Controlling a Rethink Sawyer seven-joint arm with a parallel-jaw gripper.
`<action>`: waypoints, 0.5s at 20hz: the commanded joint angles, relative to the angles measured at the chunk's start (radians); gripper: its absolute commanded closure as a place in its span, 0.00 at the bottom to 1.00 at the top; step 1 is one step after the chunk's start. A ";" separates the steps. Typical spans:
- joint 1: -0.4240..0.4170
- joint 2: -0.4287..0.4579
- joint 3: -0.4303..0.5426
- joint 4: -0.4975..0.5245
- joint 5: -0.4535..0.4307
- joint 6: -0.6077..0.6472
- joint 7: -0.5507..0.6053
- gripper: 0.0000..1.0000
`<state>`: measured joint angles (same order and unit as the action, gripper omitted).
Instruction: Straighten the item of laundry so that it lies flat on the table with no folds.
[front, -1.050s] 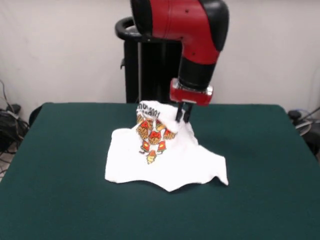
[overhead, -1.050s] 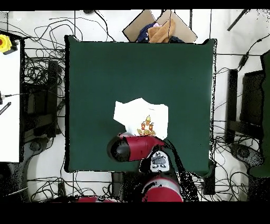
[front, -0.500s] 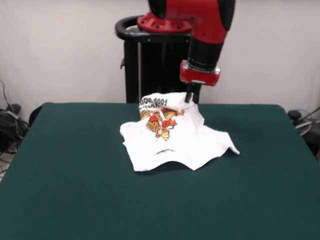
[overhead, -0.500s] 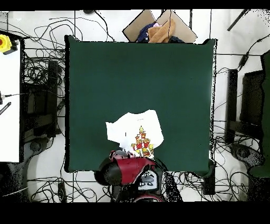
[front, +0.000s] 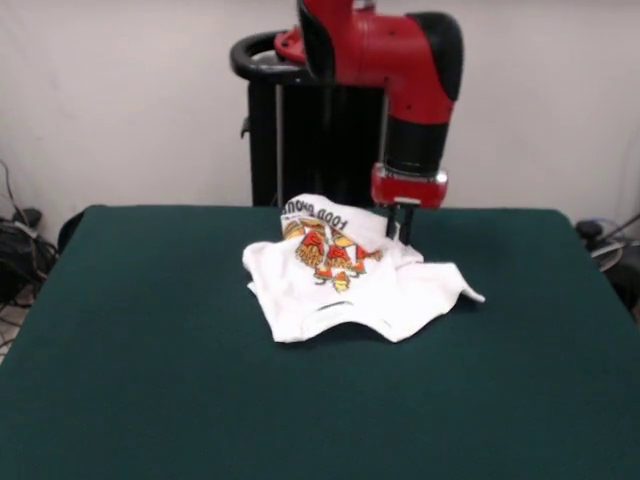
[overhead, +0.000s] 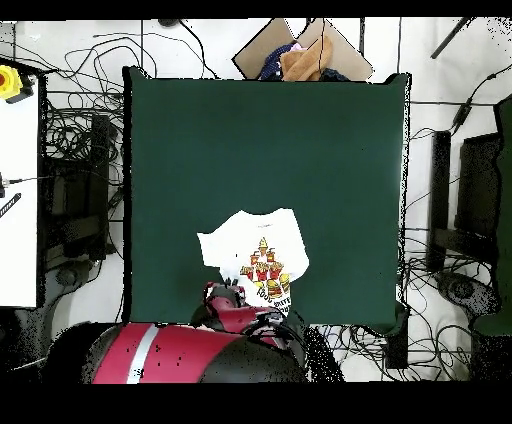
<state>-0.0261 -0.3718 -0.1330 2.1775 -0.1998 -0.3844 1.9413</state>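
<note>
The item of laundry (front: 350, 280), a white T-shirt with red and orange cartoons and black lettering, lies crumpled on the green table (front: 120, 350), toward its far side. Its far edge with the lettering stands up in a fold, and the near part spreads out in wrinkles. My gripper (front: 400, 232) is low at the shirt's far right corner, shut on the cloth there. In the overhead view the shirt (overhead: 252, 252) sits close to the table's (overhead: 260, 140) bottom edge, and the gripper shows at the shirt's edge, just past the red arm (overhead: 190, 352).
A cardboard box with clothes (overhead: 300, 55) stands beyond the table's top edge in the overhead view. Cables cover the floor all around. A white bench (overhead: 18, 200) is at the left. Wide green surface extends on all other sides of the shirt.
The gripper pulled the shirt toward the robot's side of the table, then came down. The lifted cloth has sunk and bunched at the far edge.
</note>
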 joint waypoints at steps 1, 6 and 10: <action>0.042 0.070 0.079 0.025 0.184 -0.005 0.312 1.00; 0.005 -0.055 0.174 0.127 0.207 0.095 0.296 1.00; 0.043 -0.109 0.194 0.175 0.282 0.114 0.329 1.00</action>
<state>-0.0113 -0.4300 -0.0967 2.2926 -0.0575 -0.3801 1.9415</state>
